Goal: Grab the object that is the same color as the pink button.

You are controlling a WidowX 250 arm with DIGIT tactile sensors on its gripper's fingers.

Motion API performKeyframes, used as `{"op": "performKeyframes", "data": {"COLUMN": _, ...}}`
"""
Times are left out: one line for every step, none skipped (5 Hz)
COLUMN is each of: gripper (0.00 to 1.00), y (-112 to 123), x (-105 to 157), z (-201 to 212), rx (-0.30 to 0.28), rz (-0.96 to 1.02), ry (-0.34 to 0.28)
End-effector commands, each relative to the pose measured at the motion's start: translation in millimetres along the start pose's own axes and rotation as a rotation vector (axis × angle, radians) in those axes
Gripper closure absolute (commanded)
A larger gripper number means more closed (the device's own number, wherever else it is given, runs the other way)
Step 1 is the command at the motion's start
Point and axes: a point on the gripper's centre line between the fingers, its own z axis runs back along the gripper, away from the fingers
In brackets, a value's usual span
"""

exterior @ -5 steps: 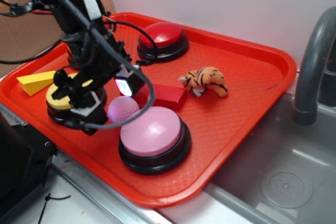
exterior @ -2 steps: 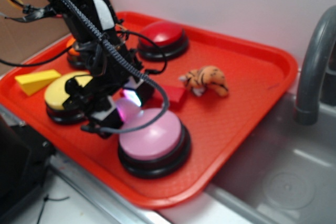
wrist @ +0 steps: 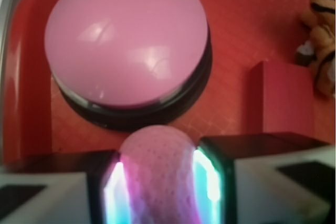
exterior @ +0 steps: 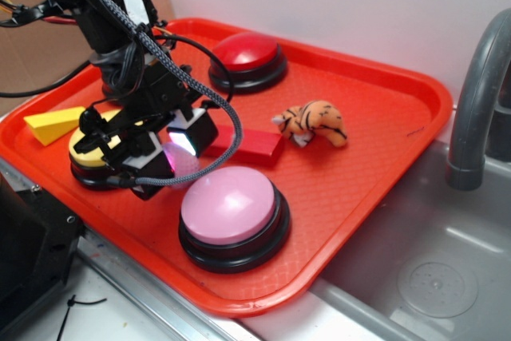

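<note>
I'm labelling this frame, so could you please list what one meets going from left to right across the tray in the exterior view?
Yellow wedge → yellow button → gripper shut on the pink ball → pink button → toy tiger. The red button and red block overlap these, so I left them out.

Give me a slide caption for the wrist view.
Gripper closed on the pink ball, with the pink button just ahead.

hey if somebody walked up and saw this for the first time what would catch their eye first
Probably the big pink button at the front of the red tray, and just left of it the black gripper closed on a small pink ball, its fingers glowing on either side. After that, the little toy tiger lying toward the right, beside a flat red block.
</note>
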Motion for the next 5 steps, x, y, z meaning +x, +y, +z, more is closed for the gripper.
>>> {"op": "performKeyframes", "data": {"gripper": 1.00, "y": 22, "x": 17, "z": 37, "rx": -0.044, "rz": 0.391, "ry": 0.175}}
{"op": "performKeyframes", "data": {"gripper": 1.00, "y": 37, "x": 38, "z": 64, "rx": -0.049, "rz": 0.647, "ry": 0.256}}
{"op": "performKeyframes", "data": {"gripper": 1.00, "y": 49, "x": 34, "z": 88, "rx": 0.019, "rz": 0.894, "ry": 0.272}}
{"op": "performKeyframes", "data": {"gripper": 1.00, "y": 61, "x": 22, "z": 115, "rx": 0.087, "rz": 1.139, "ry": 0.267}}
{"op": "performKeyframes", "data": {"gripper": 1.00, "y": 63, "x": 11, "z": 127, "rx": 0.148, "rz": 1.384, "ry": 0.245}}
